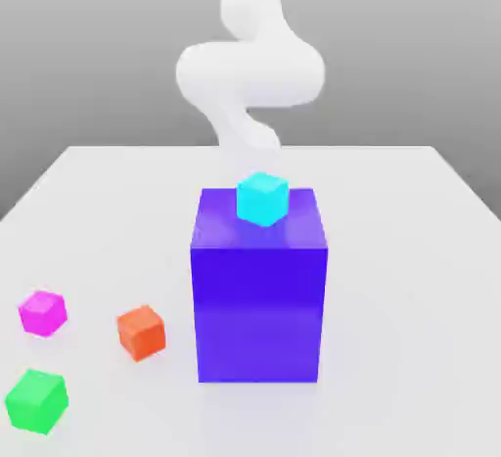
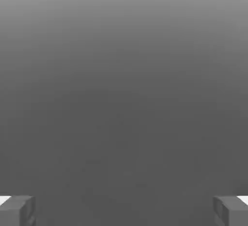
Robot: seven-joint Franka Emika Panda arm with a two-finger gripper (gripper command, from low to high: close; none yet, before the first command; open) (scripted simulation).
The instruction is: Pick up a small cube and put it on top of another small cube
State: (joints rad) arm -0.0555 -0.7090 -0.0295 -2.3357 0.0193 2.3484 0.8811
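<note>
The small cube [image 1: 43,311], the magenta one, sits on the bench [image 1: 411,250] at the exterior view's left, near an orange cube [image 1: 141,332] and a green cube [image 1: 36,400]. Jaws are spread wide with nothing between them, and well apart from it. I'd center over it before dropping, keeping clear of the neighbors.

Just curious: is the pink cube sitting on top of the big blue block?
No, the pink cube lies on the table; a cyan cube tops the blue block.
</note>
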